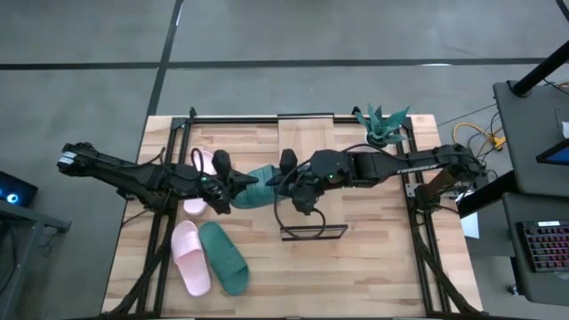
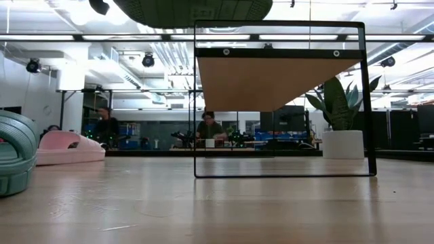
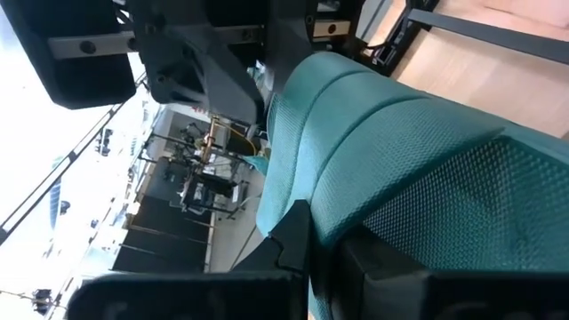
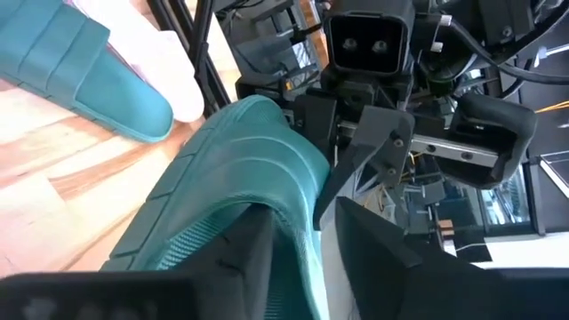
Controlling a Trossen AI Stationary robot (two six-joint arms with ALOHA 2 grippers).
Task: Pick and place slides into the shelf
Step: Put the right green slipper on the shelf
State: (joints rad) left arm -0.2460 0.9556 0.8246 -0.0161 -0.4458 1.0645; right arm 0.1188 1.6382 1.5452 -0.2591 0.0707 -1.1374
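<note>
Beside the light-wood shelf (image 1: 307, 147), both grippers meet at one teal-green rubber slide (image 1: 255, 189): left gripper (image 1: 233, 188) clenched on it, right gripper (image 1: 276, 182) apparently closing around its end.

Two teal slides (image 1: 222, 258), two pink slides (image 1: 189, 258)

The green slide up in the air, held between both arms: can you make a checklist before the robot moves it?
1. Left tool shut on the teal slide: ok.
2. Right tool fully shut on the same slide: not yet; its fingers are at the slide's edge.
3. Slide lifted clear of the table: ok.
4. Shelf top bare: ok.
5. Other teal slide and pink slide away from the arms: ok.
6. Second pink slide away from the arms: not ok, it lies under the left arm.
</note>
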